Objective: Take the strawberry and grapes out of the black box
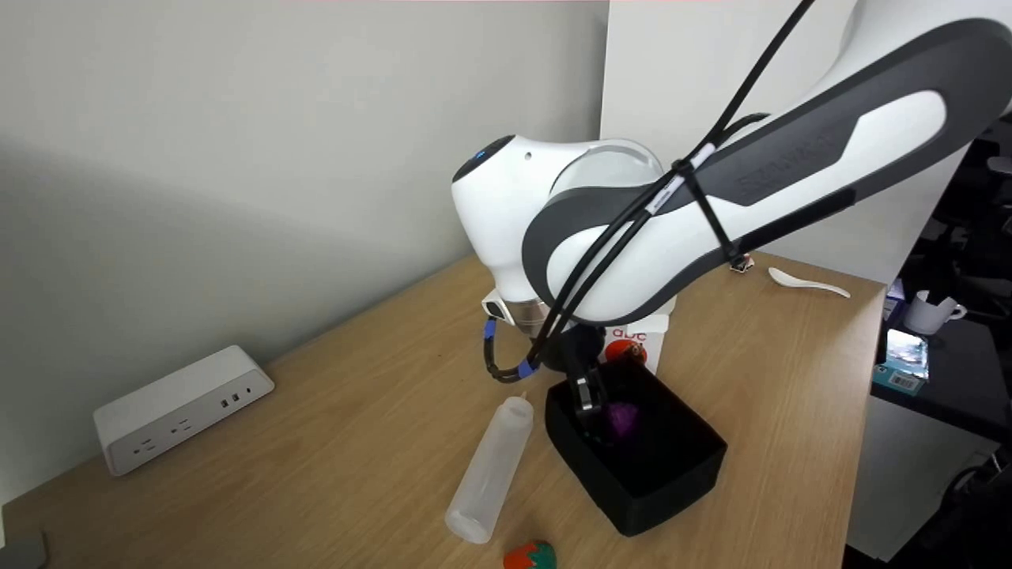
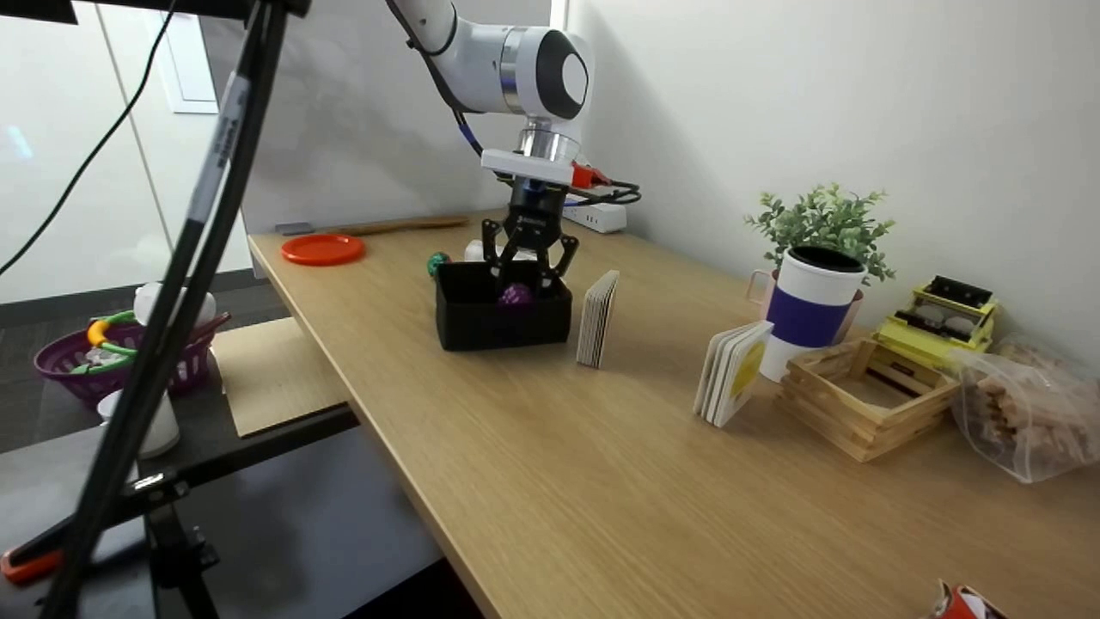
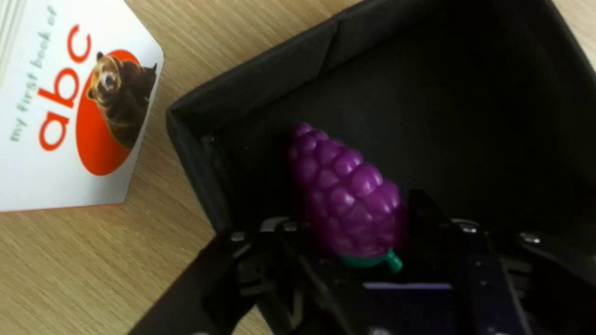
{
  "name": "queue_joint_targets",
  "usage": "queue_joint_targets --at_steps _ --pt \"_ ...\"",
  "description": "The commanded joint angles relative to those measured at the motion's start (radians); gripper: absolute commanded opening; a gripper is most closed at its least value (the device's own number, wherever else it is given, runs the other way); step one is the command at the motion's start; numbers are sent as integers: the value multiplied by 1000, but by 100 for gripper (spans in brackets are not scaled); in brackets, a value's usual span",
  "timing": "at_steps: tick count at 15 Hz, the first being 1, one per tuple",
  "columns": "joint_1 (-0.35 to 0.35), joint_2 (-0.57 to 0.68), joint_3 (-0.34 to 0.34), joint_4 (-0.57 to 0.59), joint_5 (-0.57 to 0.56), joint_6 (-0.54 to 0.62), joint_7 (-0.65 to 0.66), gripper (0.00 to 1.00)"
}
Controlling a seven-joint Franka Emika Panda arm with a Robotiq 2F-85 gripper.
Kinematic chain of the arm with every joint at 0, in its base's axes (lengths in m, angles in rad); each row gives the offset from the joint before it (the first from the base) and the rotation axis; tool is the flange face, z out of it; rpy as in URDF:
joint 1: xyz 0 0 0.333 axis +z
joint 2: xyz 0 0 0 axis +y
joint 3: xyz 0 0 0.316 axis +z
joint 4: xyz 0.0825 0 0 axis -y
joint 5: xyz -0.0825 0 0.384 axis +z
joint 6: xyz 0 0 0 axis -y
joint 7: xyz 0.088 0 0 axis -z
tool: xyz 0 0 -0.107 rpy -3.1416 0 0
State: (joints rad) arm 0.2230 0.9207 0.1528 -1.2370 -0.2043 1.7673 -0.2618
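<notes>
The grapes [image 3: 347, 195], a purple lumpy cluster with a green stem, are inside the black box [image 2: 503, 328], near the wall on the book's side. My gripper [image 2: 522, 280] reaches down into the box. In the wrist view its dark fingers [image 3: 421, 209] press in on both sides of the grapes, shut on them, though the left contact is lost in shadow. Box floor shows around the cluster. Outside the box, on the table, lies the strawberry [image 1: 530, 555], red-orange with green leaves; an exterior view shows mostly the strawberry's green side [image 2: 438, 262].
Close to the box are an abc board book [image 3: 84, 111] and a clear plastic bottle [image 1: 490, 470]. A red plate [image 2: 323, 249] lies near the table edge. Farther off are another board book [image 2: 730, 370], a wooden crate [image 2: 859, 421] and a white power strip [image 1: 186, 407].
</notes>
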Motion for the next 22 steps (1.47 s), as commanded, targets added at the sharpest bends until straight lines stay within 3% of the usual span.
queue_joint_targets --at_steps 1,14,18,22 --pt "32 -33 -28 -26 -17 17 75 31" --pt "138 -214 -69 -135 -89 41 412 31" --pt "130 -232 -52 -163 -87 86 391 31" --pt "76 -226 -14 -199 2 221 329 31"
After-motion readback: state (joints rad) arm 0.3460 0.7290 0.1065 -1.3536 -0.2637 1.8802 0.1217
